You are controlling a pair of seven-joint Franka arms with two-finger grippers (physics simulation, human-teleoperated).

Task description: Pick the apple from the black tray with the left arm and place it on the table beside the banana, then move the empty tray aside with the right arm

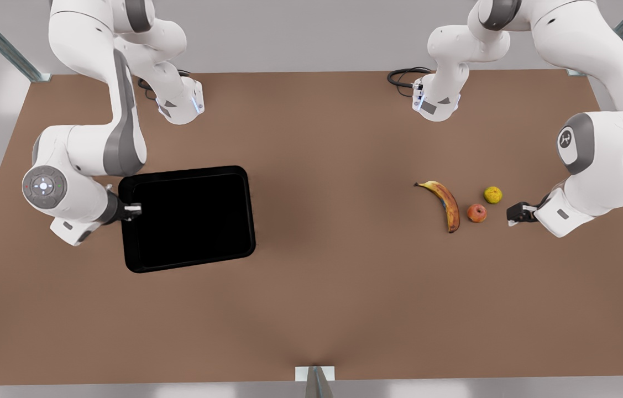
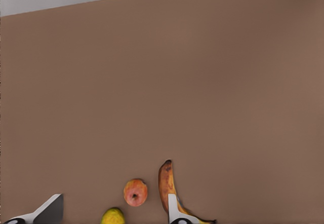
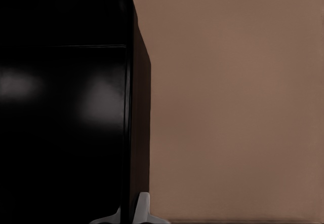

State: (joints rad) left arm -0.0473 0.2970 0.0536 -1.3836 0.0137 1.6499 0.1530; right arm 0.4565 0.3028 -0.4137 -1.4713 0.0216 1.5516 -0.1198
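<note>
Apple sits on desk betw. banana (long axis toward/away from arm bases) & open, empty left fingers; right fingers pinch black tray wall.

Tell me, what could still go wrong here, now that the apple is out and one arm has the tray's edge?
1. The right gripper is pinching only the thin wall of the black tray. It might slip off or tilt the tray when it pulls.
2. The left gripper, open, sits close to the apple and the small yellow-green fruit. A careless retreat could nudge either, and they may roll into the banana or across the table.
</note>
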